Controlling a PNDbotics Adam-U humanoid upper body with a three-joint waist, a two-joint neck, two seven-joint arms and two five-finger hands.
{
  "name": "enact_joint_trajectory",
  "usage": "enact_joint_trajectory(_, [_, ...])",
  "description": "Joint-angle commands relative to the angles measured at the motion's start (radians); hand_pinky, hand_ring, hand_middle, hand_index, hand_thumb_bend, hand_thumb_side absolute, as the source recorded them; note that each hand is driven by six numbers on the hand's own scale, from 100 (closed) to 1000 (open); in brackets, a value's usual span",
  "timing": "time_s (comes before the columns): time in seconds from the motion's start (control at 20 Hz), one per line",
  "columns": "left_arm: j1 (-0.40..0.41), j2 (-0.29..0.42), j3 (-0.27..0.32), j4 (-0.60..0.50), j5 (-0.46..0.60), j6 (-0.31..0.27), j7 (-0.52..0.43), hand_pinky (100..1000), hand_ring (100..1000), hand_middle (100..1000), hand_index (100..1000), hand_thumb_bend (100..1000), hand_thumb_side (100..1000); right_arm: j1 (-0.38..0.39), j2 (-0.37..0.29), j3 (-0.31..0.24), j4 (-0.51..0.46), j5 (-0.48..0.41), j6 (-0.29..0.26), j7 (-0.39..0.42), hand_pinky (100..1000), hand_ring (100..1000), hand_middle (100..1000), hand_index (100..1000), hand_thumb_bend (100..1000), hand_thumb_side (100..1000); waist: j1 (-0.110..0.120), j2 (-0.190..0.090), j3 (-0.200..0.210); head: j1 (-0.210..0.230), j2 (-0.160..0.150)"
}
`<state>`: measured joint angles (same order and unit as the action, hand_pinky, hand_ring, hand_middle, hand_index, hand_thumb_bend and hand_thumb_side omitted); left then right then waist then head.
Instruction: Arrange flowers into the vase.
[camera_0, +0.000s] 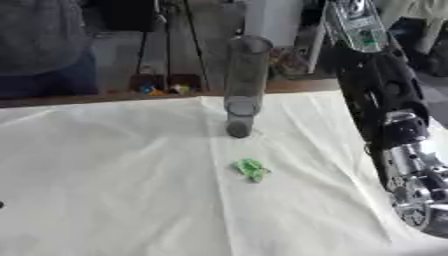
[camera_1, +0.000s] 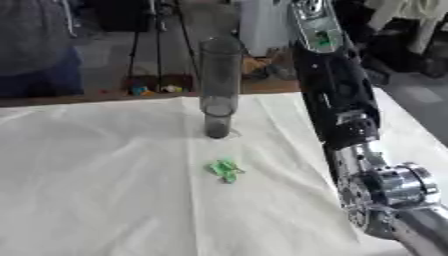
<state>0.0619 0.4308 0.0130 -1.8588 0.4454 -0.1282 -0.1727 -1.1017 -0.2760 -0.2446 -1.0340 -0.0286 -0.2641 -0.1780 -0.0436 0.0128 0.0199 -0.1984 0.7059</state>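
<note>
The green flower piece lies just short of the upright vase, left of my right arm, whose hand's state I cannot tell.

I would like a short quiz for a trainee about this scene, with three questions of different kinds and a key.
1. True or false: the vase stands upright on the white cloth.
2. Multiple choice: the small green thing lies (A) inside the vase, (B) on the cloth nearer the camera than the vase, (C) on the floor.
3. Fill in: the right arm enters from the view's ____ side.

Key: 1 true; 2 B; 3 right.
</note>
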Motion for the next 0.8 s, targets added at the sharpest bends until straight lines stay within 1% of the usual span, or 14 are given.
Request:
enact_joint_trajectory(0.05, [-0.007, 0.007, 0.003, -0.01, 0.002, 0.0, -0.004, 546, 426, 313, 593, 646, 990, -0.026, -0.007, -0.025, -0.087, -0.072, 0.004, -0.015, 100, 100, 100, 100, 100, 943, 0.005, -0.01, 0.002, 0.0, -0.013])
enact_joint_trajectory(0.25, [-0.008, 0.006, 0.003, -0.008, 0.002, 0.001, -0.004, 546, 426, 314, 594, 647, 990, -0.006, -0.011, -0.044, -0.115, -0.157, 0.037, -0.016, 100, 100, 100, 100, 100, 944, 0.003, -0.011, 0.002, 0.006, -0.017])
enact_joint_trajectory(0.55, [-0.007, 0.005, 0.005, -0.008, 0.001, 0.0, -0.003, 546, 426, 313, 594, 645, 990, 0.028, -0.016, -0.057, -0.026, -0.261, 0.096, 0.042, 100, 100, 100, 100, 100, 956, 0.006, -0.009, -0.001, 0.016, -0.022])
enact_joint_trajectory(0.8, [-0.006, 0.004, 0.006, -0.009, -0.001, -0.003, -0.003, 546, 426, 312, 593, 644, 991, 0.06, -0.009, -0.075, 0.013, -0.372, 0.109, 0.076, 100, 100, 100, 100, 100, 959, 0.011, -0.005, -0.004, 0.02, -0.024])
